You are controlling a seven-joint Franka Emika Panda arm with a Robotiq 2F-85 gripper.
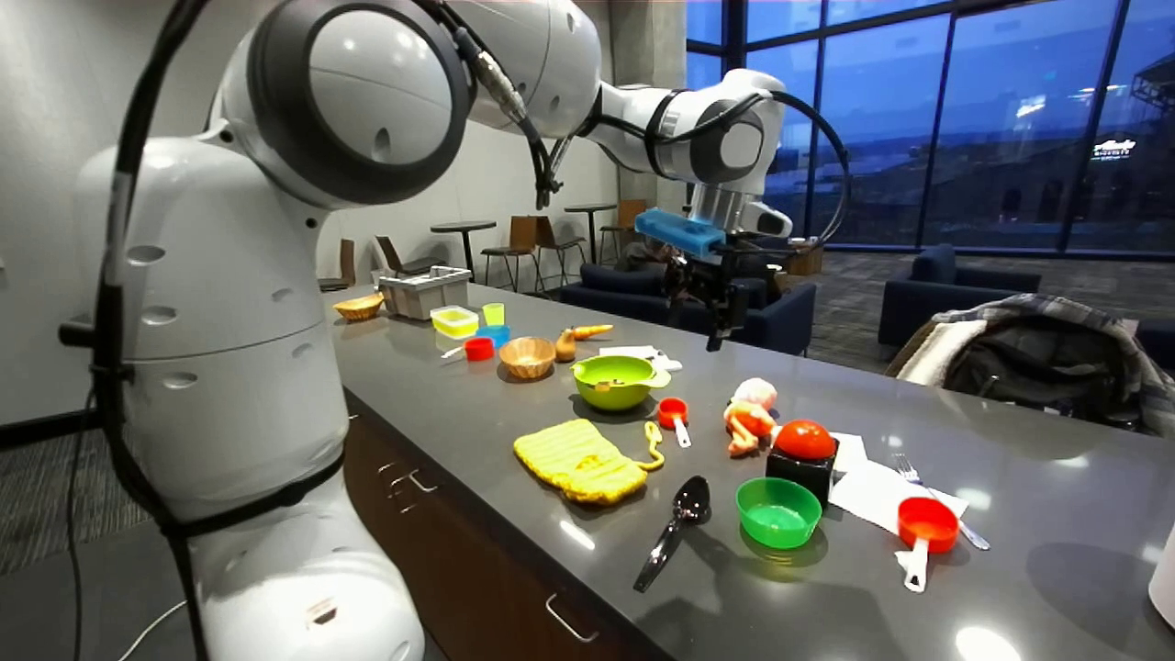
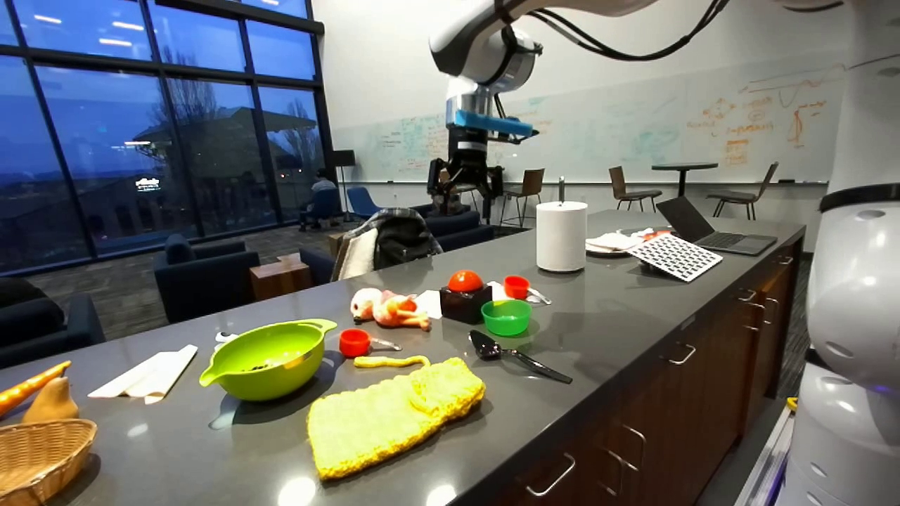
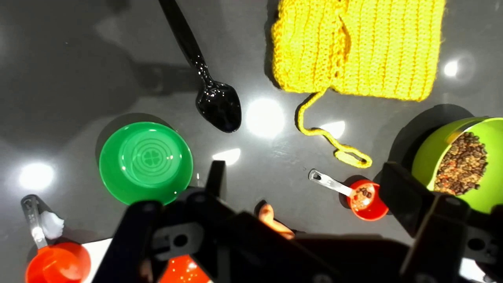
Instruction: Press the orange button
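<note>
Air over the orange button (image 2: 465, 282) (clock centre, in an exterior view): open at 12 o'clock, up to the gripper (image 2: 460, 198), jaws apart.
Paper-towel roll (image 2: 561, 239): 2 o'clock, upright, tall, well apart.
Red measuring cup (image 2: 517, 287): 3 o'clock, low, near.
Green bowl (image 2: 506, 320): 4 o'clock, just beside the button's black base (image 2: 463, 306); contact cannot be told.
Black spoon (image 2: 486, 344): 5 o'clock, lying near the bowl.
Pink-and-orange toy (image 2: 390, 310): 8 o'clock, low, near the base.
Low lane: counter (image 2: 598, 330) between toy and spoon, 6 to 7 o'clock, bounded outward by the yellow knit cloth (image 2: 394, 418).
Wrist view, 6 o'clock: the toy's limb, below the span of the fingers (image 3: 215, 180).
</note>
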